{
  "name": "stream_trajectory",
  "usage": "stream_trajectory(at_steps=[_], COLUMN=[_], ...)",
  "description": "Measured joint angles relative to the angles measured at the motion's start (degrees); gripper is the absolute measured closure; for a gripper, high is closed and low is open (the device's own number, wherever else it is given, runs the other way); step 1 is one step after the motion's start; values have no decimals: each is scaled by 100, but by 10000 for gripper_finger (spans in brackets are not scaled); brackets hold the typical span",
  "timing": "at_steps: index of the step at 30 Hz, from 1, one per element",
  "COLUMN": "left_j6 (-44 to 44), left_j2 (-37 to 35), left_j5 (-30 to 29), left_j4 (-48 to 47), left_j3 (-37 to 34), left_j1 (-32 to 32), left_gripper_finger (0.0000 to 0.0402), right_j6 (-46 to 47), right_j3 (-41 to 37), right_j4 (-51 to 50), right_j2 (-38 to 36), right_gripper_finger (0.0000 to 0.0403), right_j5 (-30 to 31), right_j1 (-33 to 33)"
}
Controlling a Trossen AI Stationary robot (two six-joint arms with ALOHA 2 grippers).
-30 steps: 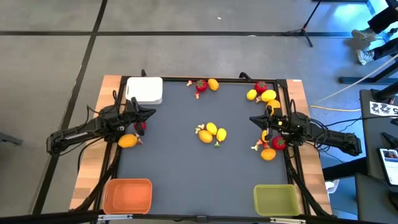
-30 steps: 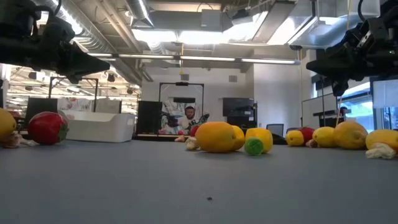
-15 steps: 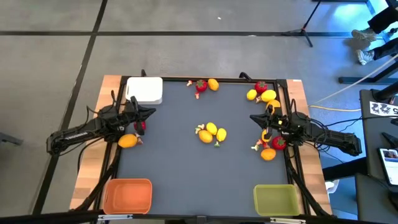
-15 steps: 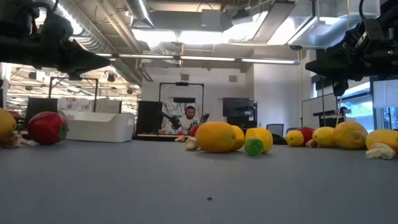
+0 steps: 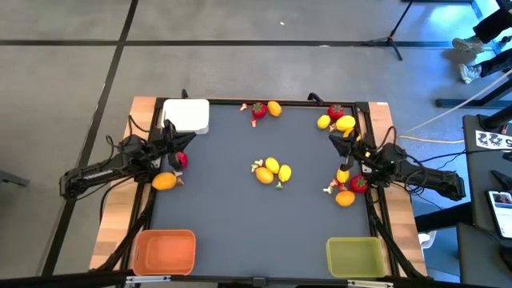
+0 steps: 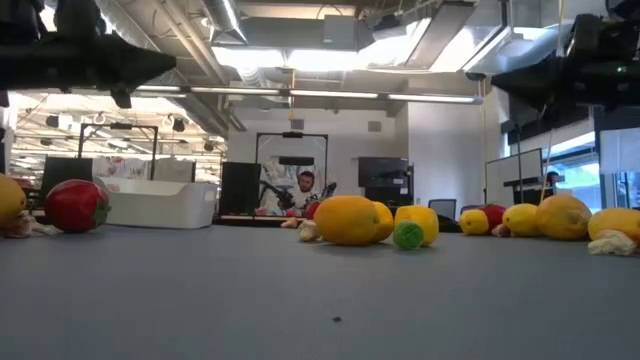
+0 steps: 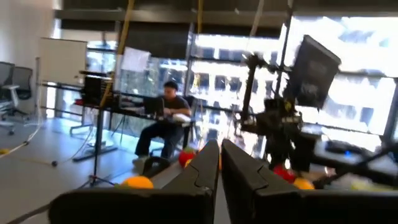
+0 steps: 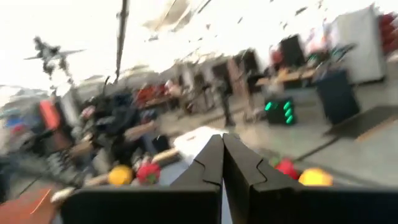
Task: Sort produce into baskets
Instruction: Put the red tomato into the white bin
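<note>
The counter is a dark grey mat framed by pale wood strips at its left and right edges, standing on a grey concrete floor crossed by dark seams.

Taking the white basket at the far left corner as landmark: the left gripper hangs just beside its near edge, fingers pressed together and holding nothing, with a strawberry and an orange citrus a little nearer on the mat. Along the same far edge, to the right of the white basket, lie a strawberry and orange pair. A cluster of lemons sits mid-mat, well apart from it.

At the opposite side the right gripper is also closed and empty, near more lemons and a strawberry with citrus.

The orange basket and olive-green basket occupy the near corners.

Beyond the counter, the low view shows an open workshop with ceiling lights, and a seated person at a desk.
</note>
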Motion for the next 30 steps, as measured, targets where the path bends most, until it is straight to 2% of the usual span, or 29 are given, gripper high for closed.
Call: stream_trajectory(at_steps=[5, 11, 16, 22, 25, 30], left_j6=[-174, -188, -181, -185, -185, -162], left_j2=[496, 1757, 2934, 4104, 4429, 4607], left_j5=[-219, -314, -314, -313, -310, -312], left_j4=[308, 270, -753, -2042, -2092, -1695], left_j3=[88, 808, 1822, 3086, 3398, 3440], left_j1=[0, -38, -186, -407, -521, -601], left_gripper_finger=[386, 386, 386, 386, 386, 386], right_j6=[-833, -1652, -2092, -2187, -2187, -2257], right_j3=[76, 273, 387, 391, 393, 396], right_j4=[203, 490, 594, 817, 825, 947], right_j2=[128, 715, 1183, 1532, 1585, 1585], right_gripper_finger=[397, 397, 397, 397, 397, 397], right_j5=[170, 103, -142, -189, -190, -187], right_j1=[1, 0, 0, 1, 0, 0])
